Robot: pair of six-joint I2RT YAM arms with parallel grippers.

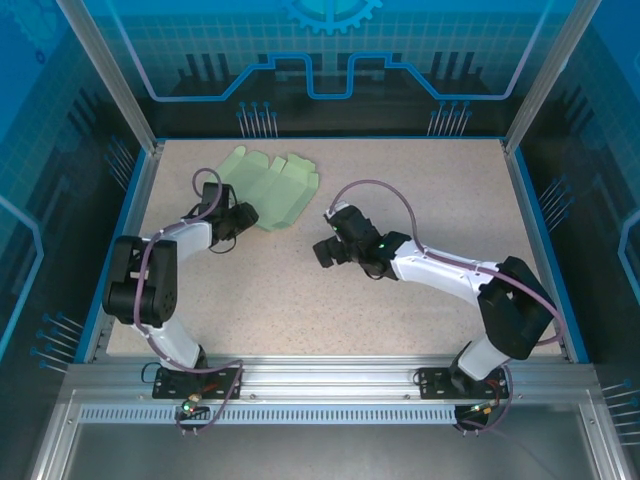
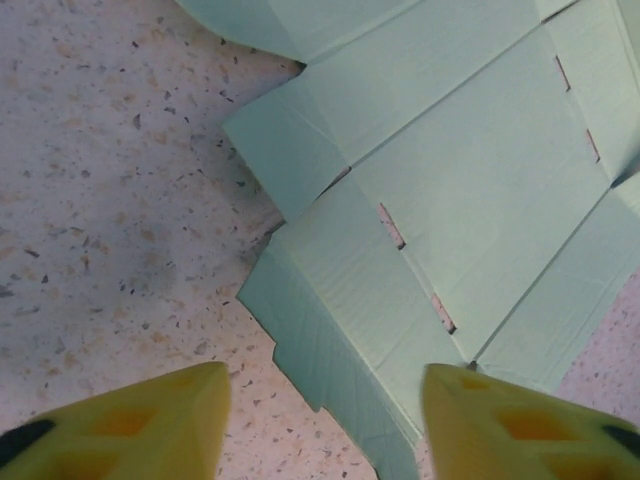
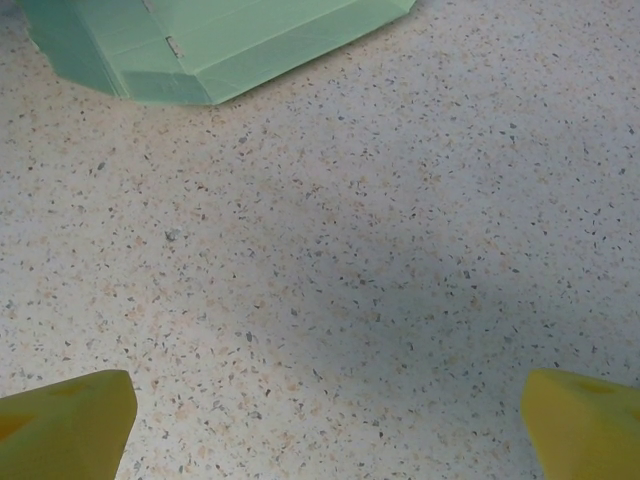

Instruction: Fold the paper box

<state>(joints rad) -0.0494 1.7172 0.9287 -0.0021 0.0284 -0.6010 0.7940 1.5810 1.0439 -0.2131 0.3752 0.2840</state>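
The paper box, a pale mint-green sheet of thin die-cut card with flaps and creases (image 1: 270,188), lies opened out flat on the speckled beige worktop (image 1: 400,330). It is in the far part of the worktop, a little left of the middle.

My left tool (image 1: 247,216) is at the near left edge of this sheet. In my left wrist view the card (image 2: 450,200) takes up the upper and right part. I can see its long creases, some small slits along them, and a notched flap that reaches down toward my left tool (image 2: 322,400). The two yellow fingers (image 2: 140,430) stand apart with a gap between them. One tip is over bare worktop and the other is at the edge of the card. The tool is released; it clamps nothing that I can see.

My right tool (image 1: 325,242) is near the middle of the worktop, to the right of the sheet and apart from it. In my right wrist view the right tool (image 3: 325,400) is wide open. Its yellow fingers (image 3: 70,425) are in the two lower corners, with bare worktop between them. The green card (image 3: 230,40) is at the top left of this view.
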